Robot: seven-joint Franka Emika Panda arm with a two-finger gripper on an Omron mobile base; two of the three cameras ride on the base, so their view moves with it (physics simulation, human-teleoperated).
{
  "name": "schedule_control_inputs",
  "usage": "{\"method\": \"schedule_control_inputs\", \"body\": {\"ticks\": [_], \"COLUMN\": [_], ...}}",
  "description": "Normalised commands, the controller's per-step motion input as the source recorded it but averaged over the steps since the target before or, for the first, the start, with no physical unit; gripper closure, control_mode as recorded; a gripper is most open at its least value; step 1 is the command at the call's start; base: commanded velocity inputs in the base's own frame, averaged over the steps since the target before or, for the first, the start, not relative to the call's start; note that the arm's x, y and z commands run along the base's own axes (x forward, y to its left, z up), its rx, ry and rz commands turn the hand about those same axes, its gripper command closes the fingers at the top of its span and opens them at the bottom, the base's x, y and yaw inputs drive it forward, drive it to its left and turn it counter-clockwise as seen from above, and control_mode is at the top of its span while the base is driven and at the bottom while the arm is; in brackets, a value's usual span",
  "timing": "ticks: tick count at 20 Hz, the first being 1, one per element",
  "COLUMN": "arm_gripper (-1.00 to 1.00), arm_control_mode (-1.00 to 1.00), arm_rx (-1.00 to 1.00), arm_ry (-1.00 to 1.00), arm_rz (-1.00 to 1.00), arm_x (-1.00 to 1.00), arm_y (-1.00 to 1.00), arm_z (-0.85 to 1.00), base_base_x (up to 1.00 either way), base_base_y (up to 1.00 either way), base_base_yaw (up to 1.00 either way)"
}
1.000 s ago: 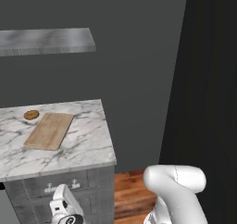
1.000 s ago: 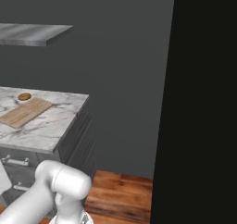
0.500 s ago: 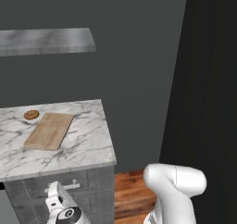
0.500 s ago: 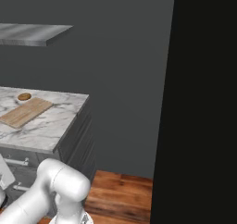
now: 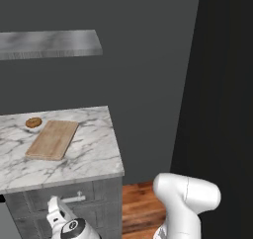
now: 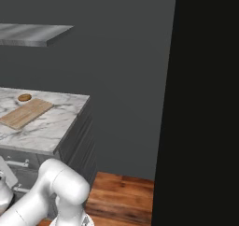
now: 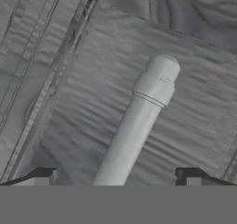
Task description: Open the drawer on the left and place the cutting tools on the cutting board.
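On the grey wood-grain drawer [image 7: 185, 79], a cylindrical silver handle [image 7: 139, 121].

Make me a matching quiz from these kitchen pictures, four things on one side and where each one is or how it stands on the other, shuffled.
Things:
1. board
2. pastry
3. drawer
4. gripper

Places or states:
a. shut, under the counter edge
b. open, its tips on either side of the silver handle
c. flat on the marble counter
d. beside the board's far corner

Pairs: 1-c, 2-d, 3-a, 4-b
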Motion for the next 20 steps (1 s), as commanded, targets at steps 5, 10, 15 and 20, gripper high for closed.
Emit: {"method": "schedule_control_inputs", "body": {"ticks": [5, 10, 15, 20], "arm_gripper": [-1.00, -1.00, -1.00, -1.00], "arm_control_mode": [-1.00, -1.00, -1.00, -1.00], "arm_rx": [0.00, 0.00, 0.05, 0.08], "arm_ry": [0.00, 0.00, -0.03, 0.00], "arm_rz": [0.09, 0.08, 0.06, 0.02], "arm_x": [0.20, 0.16, 0.00, 0.10], "arm_y": [0.20, 0.16, 0.01, 0.00], "arm_z": [-0.35, -0.22, 0.00, 0.00], "base_base_x": [0.00, 0.00, 0.00, 0.00], "base_base_y": [0.00, 0.00, 0.00, 0.00], "base_base_yaw": [0.00, 0.00, 0.00, 0.00]}}
